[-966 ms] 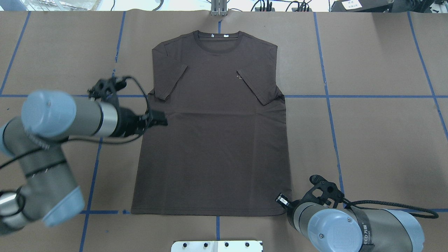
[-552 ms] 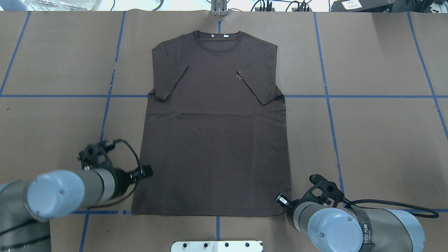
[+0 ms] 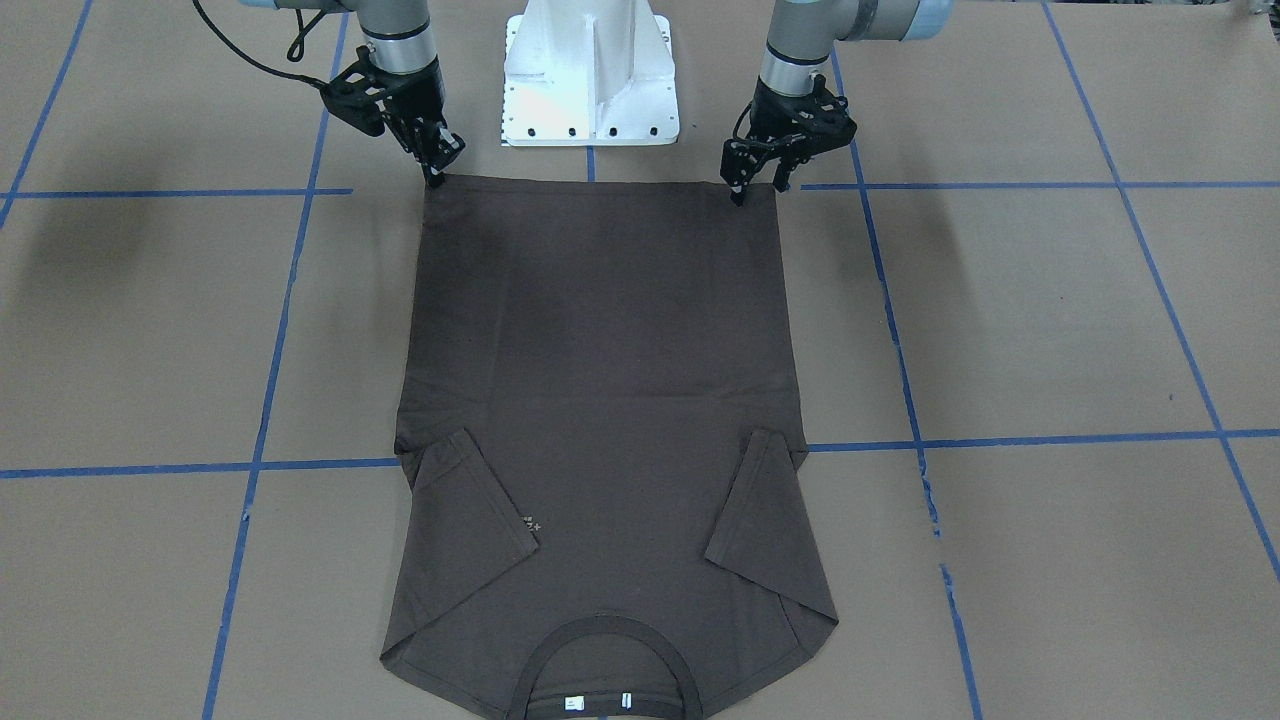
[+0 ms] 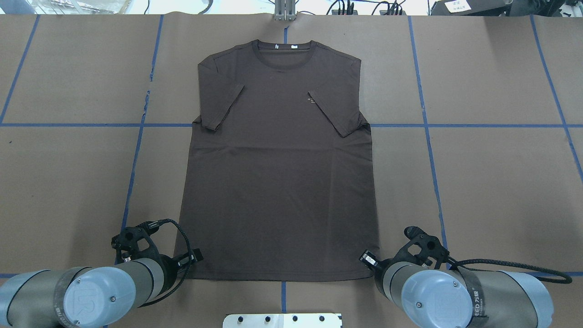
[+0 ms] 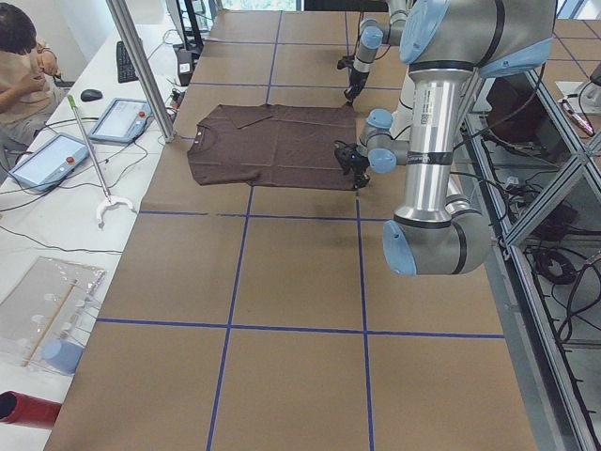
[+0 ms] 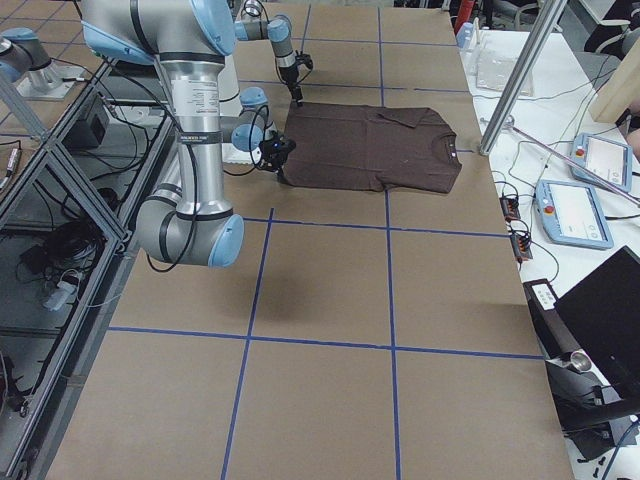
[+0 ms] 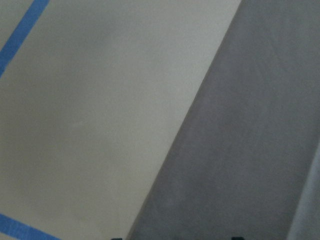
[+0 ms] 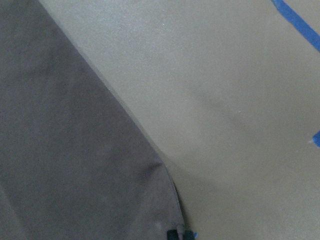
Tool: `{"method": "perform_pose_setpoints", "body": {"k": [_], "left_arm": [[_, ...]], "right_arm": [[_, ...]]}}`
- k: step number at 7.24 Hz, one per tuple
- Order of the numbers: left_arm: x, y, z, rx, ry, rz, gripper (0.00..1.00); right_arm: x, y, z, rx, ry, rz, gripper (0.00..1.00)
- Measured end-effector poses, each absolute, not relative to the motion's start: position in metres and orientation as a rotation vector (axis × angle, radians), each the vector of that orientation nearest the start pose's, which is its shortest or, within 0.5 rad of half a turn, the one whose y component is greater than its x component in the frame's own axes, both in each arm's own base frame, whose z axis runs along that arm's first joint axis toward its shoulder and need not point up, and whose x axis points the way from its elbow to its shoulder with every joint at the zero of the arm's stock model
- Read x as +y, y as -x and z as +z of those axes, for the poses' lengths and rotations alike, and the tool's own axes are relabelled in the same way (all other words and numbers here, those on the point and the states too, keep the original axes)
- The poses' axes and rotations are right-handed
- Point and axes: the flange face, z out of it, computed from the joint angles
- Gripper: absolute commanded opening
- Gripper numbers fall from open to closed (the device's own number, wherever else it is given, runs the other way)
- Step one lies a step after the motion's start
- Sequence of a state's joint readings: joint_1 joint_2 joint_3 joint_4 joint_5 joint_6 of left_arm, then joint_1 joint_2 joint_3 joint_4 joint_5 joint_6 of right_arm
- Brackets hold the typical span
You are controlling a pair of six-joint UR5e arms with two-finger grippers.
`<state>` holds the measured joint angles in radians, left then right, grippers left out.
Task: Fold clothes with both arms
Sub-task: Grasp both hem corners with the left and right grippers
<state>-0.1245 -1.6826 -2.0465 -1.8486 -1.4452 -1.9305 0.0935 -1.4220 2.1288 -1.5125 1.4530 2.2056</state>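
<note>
The dark brown T-shirt [image 4: 278, 182] lies flat on the table, collar at the far edge, both sleeves folded in over the chest. My left gripper [image 4: 196, 256] stands at the hem's left corner [image 3: 757, 190]. It is open, and in the left wrist view the shirt's [image 7: 240, 150] edge runs between its spread fingertips. My right gripper [image 4: 365, 259] is down at the hem's right corner [image 3: 437, 178]. Its fingertips [image 8: 179, 234] are shut on that corner of the shirt [image 8: 65, 150].
The white pedestal base [image 3: 590, 70] stands just behind the hem, between the two arms. Blue tape lines [image 4: 136, 150] cross the brown table cover. A metal post [image 4: 284, 11] rises at the far edge. A person [image 5: 23, 66] sits at a side table with tablets [image 5: 127, 117].
My left arm has swept back from the shirt's left side, near the sleeve, down to the hem's left corner. The right arm and the shirt have stayed put.
</note>
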Motion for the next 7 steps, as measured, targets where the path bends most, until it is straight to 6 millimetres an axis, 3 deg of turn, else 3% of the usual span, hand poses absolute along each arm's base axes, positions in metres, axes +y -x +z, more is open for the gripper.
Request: {"method": "perform_pose_setpoints", "body": {"k": [1, 2, 3, 4, 5, 7], "left_arm": [[-0.2079, -0.4919, 0.3591, 0.873, -0.013, -0.512, 0.74], [-0.2073, -0.4927, 0.3622, 0.864, -0.01, -0.515, 0.65], [-0.2065, -0.4932, 0.3636, 0.859, -0.001, -0.517, 0.41], [-0.2056, -0.4931, 0.3636, 0.858, 0.01, -0.521, 0.08], [-0.2049, -0.4931, 0.3636, 0.856, 0.021, -0.525, 0.0], [-0.2026, -0.4923, 0.3603, 0.851, 0.045, -0.52, 0.0]], "right_arm": [[-0.1913, 0.486, 0.3305, -0.785, 0.099, 0.736, 0.0], [-0.1913, 0.4861, 0.3301, -0.786, 0.099, 0.736, 0.0], [-0.1913, 0.4861, 0.3297, -0.786, 0.099, 0.736, 0.0], [-0.1913, 0.4861, 0.3296, -0.787, 0.099, 0.736, 0.0], [-0.1912, 0.4862, 0.3298, -0.786, 0.099, 0.736, 0.0], [-0.1918, 0.4855, 0.3301, -0.786, 0.099, 0.737, 0.0]]}}
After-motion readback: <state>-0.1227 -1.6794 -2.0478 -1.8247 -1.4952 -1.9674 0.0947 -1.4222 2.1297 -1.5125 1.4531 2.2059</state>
